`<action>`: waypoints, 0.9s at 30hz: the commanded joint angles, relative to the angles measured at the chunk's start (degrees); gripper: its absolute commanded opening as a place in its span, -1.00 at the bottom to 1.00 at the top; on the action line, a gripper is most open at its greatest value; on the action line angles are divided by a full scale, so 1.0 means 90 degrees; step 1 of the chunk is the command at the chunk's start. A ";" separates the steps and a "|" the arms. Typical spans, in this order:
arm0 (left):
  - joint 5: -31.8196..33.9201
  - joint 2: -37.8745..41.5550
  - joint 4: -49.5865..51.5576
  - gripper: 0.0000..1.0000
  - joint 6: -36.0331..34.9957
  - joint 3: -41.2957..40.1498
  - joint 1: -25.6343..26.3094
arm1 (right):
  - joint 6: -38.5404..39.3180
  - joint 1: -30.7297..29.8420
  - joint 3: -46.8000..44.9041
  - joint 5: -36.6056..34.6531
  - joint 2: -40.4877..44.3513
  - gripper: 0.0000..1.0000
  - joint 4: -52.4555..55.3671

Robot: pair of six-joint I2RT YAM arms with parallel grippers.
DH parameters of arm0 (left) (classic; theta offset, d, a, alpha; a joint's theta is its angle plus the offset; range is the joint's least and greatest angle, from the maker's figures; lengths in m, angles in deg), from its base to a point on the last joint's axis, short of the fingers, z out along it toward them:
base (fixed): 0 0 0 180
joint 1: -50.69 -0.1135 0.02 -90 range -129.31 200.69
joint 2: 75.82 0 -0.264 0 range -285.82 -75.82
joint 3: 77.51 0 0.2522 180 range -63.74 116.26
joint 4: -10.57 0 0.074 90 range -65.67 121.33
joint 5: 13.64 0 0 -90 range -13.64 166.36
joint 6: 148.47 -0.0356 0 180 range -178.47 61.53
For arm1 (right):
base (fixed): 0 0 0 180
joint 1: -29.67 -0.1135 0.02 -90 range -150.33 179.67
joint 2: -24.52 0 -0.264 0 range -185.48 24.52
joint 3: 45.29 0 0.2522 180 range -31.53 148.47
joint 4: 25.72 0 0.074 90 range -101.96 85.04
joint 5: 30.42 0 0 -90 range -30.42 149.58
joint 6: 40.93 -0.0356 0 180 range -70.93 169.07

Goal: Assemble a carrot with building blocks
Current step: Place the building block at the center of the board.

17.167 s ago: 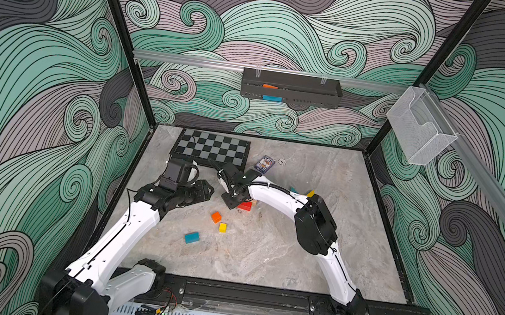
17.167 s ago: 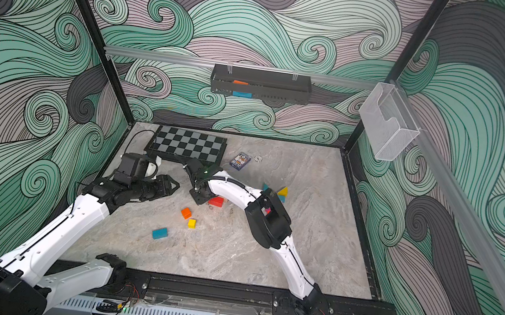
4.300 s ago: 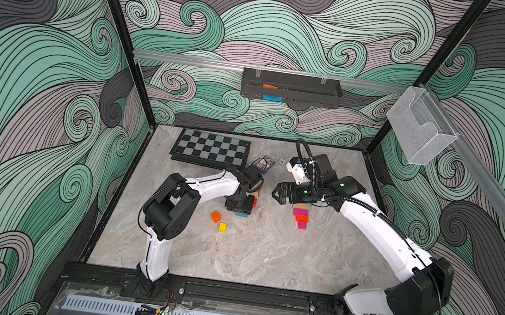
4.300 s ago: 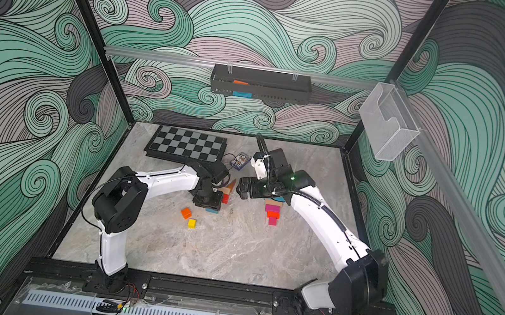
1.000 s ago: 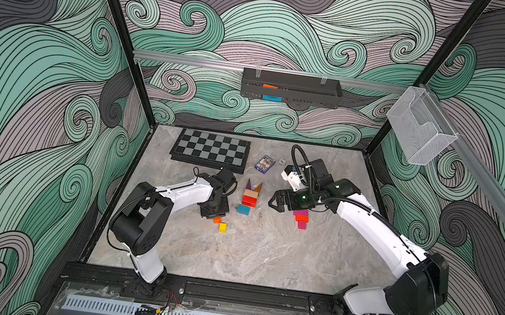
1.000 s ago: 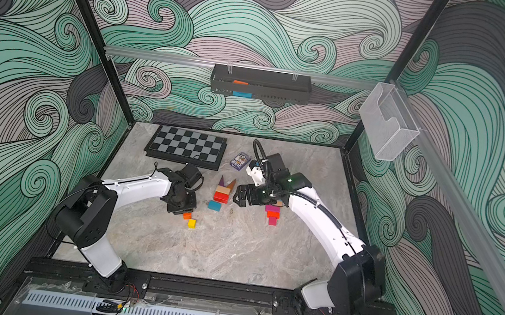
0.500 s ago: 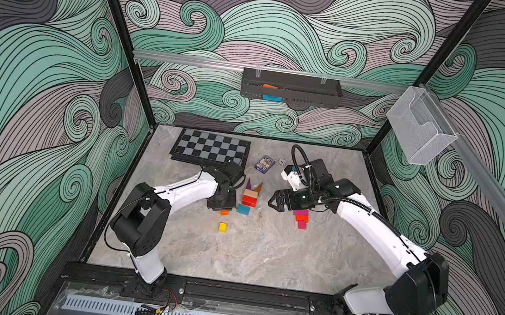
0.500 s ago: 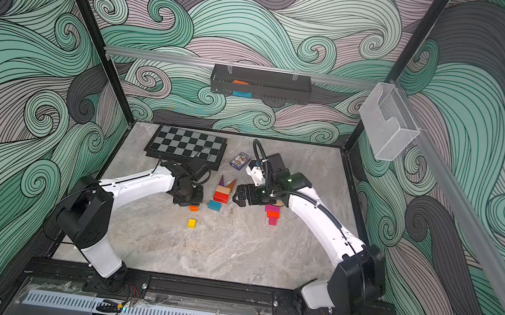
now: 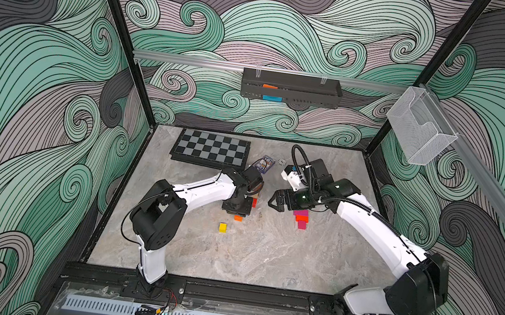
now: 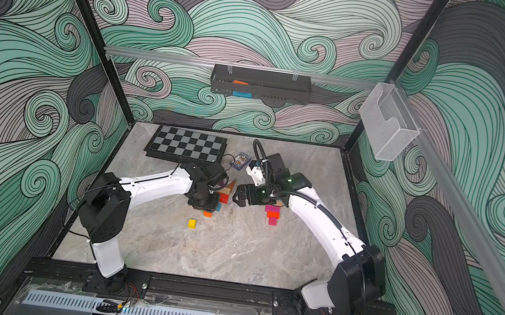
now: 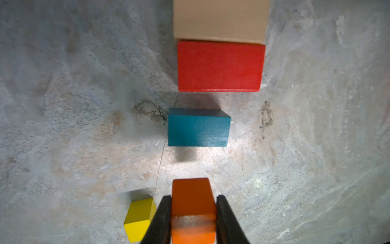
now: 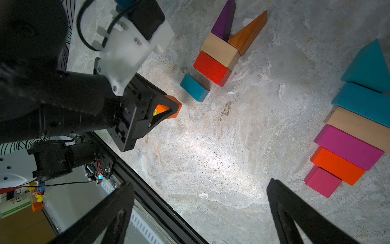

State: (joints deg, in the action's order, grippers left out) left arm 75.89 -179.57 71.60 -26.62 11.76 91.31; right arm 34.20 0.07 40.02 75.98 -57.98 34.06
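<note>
In both top views the left end effector (image 9: 235, 211) points down at mid-desk (image 9: 264, 259). A small orange wooden block (image 9: 238, 218) shows at its tip, and a small yellow wooden cube (image 9: 222, 227) lies free at eight o'clock from that block. The right end effector (image 9: 274, 201) hangs at two o'clock, jaws apart and empty. A stepped pink-and-orange block row (image 9: 301, 219) lies at its four o'clock. The left arm hides most of the carrot here.

The left wrist view settles the grip: the end effector is clamped on the orange block. In line beyond it lie a teal wooden cuboid (image 11: 198, 127), a gap, then a red wooden cuboid (image 11: 219, 66) touching a plain beige wooden cuboid (image 11: 219, 21). Whether the orange block rests on the desk, I cannot tell.

Only the right wrist view shows the leaves, a purple wooden wedge (image 12: 224, 21) and a brown wooden wedge (image 12: 249, 33) fanned at the beige end. It also shows most of the other row, tapering from a teal wedge (image 12: 369, 65).

By my reading, the leaves and two body blocks are placed. The teal cuboid needs closing up, the orange block needs setting down, and the yellow cube likely makes the tip.
</note>
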 commanded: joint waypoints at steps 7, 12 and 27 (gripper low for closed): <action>0.0033 -0.0514 0.0033 -0.85 -0.0493 0.0248 0.0076 | -0.0047 -0.0019 0.0059 0.0045 0.0065 0.97 -0.0045; 0.0118 -0.0659 -0.0164 -0.83 -0.0599 0.0280 0.0074 | -0.0044 -0.0021 0.0051 0.0038 0.0055 0.97 -0.0049; 0.0218 -0.0905 -0.0320 -0.70 -0.0669 0.0432 0.0076 | -0.0013 -0.0021 0.0087 -0.0032 0.0094 0.97 -0.0045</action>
State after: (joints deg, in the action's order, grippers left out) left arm 77.07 -187.04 68.63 -31.99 14.95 91.38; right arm 33.83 0.07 40.02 75.89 -57.98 33.66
